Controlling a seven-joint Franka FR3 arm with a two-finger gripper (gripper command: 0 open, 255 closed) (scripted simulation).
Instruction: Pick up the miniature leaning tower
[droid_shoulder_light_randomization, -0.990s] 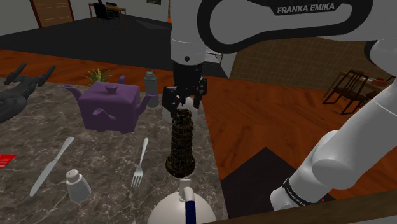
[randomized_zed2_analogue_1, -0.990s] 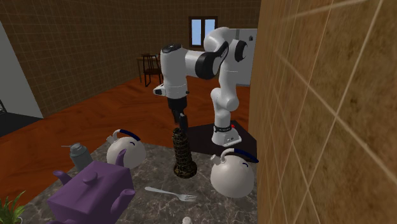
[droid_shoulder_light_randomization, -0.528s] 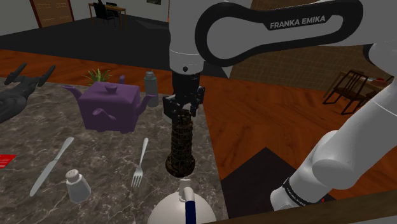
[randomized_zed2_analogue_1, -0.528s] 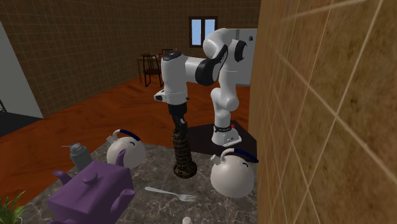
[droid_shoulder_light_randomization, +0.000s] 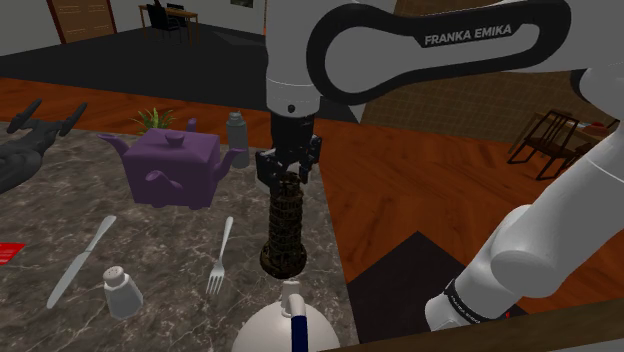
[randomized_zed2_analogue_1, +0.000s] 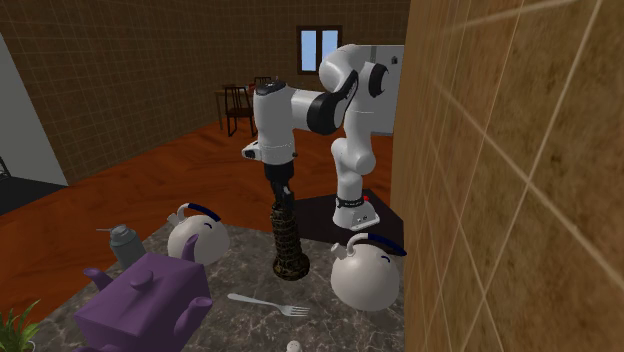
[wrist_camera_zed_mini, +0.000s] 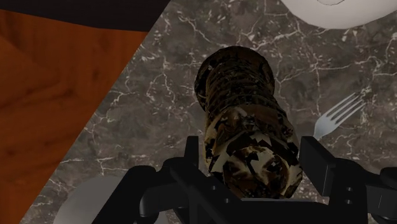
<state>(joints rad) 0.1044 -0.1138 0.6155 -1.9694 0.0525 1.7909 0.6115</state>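
The miniature leaning tower (droid_shoulder_light_randomization: 283, 228) is a dark brown tiered column standing on the marble counter (droid_shoulder_light_randomization: 160, 240) near its edge. My black gripper (droid_shoulder_light_randomization: 288, 176) has come down over the tower's top and is open around it, base still resting on the counter. From the second exterior view the gripper (randomized_zed2_analogue_1: 282, 198) is at the top of the tower (randomized_zed2_analogue_1: 289, 243). Along the hand, the tower (wrist_camera_zed_mini: 245, 121) sits between the two open fingers (wrist_camera_zed_mini: 316, 167).
A purple teapot (droid_shoulder_light_randomization: 172, 164) and a grey shaker (droid_shoulder_light_randomization: 236, 131) stand behind the tower. A fork (droid_shoulder_light_randomization: 219, 256), a knife (droid_shoulder_light_randomization: 80, 260), a small white shaker (droid_shoulder_light_randomization: 122, 291) lie nearby. White round teapots (randomized_zed2_analogue_1: 368, 270) (randomized_zed2_analogue_1: 197, 237) flank the tower. A tiled wall (randomized_zed2_analogue_1: 510, 180) rises beside the counter.
Over the last second the gripper dropped onto the tower's top and its fingers came down around it. Since half a second ago nothing has moved.
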